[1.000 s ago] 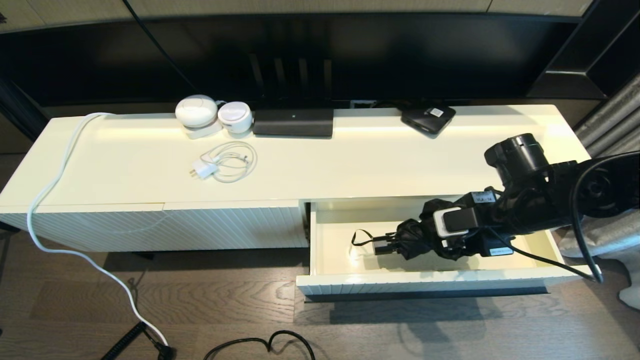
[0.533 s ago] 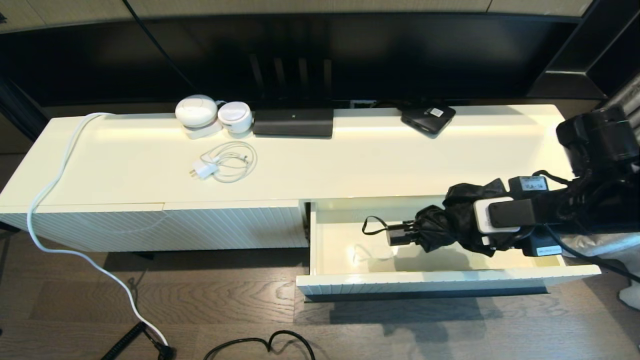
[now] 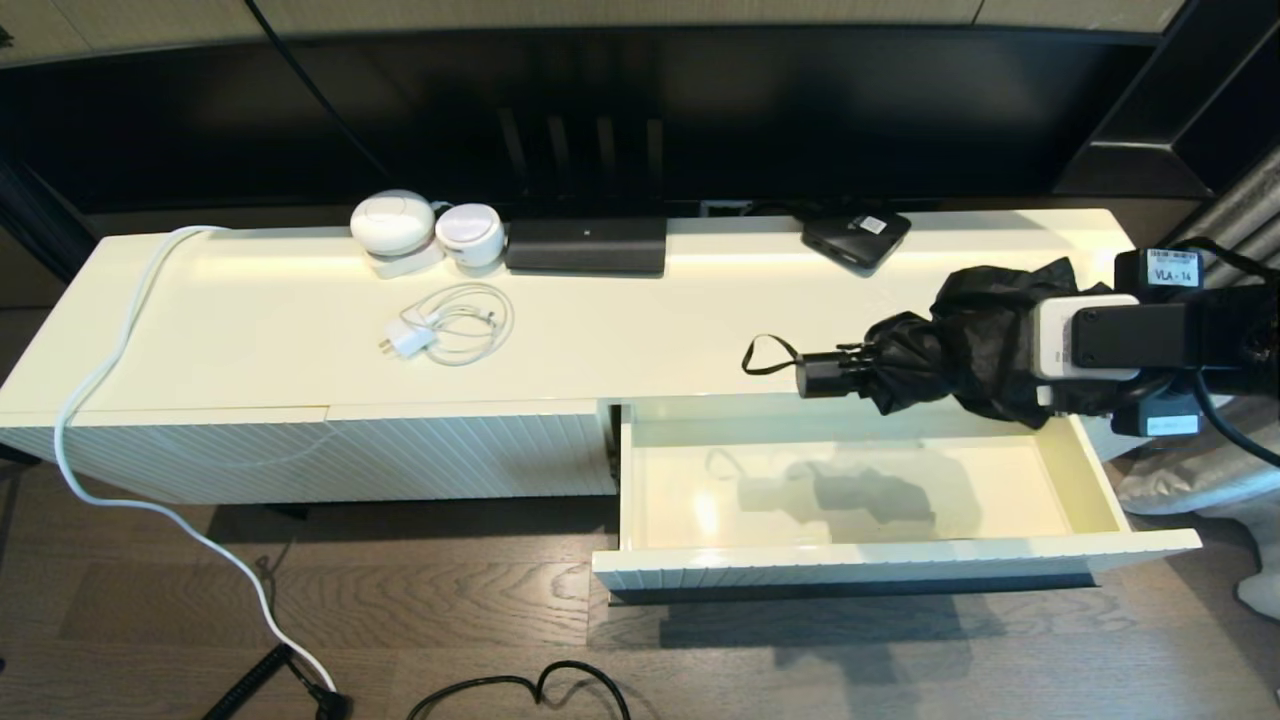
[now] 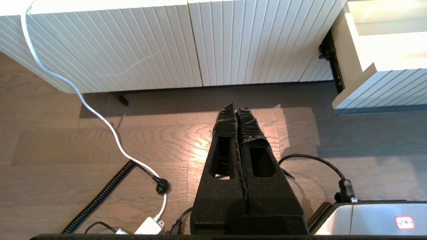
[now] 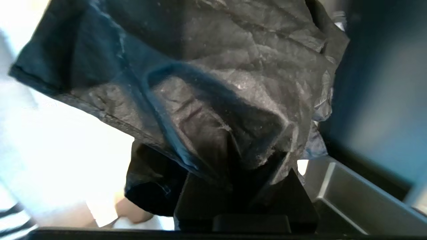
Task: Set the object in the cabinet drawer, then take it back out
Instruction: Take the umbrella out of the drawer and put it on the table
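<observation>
Umbrella [image 3: 940, 345], black, bunchy, handle toward 9 o'clock, clenched in right gripper [image 3: 1010, 350]; had risen from drawer [image 3: 900, 565]. Left gripper [image 4: 236, 116] closed, idle.

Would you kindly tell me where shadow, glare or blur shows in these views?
Head view: the umbrella casts a soft shadow on the drawer floor beside a small glare spot. Right wrist view: umbrella fabric fills the frame, background washed out and blurred. Left wrist view: sharp, drawer shadow on the floor.

Umbrella [image 3: 935, 352] seemingly above open drawer [image 3: 1090, 484]
</observation>
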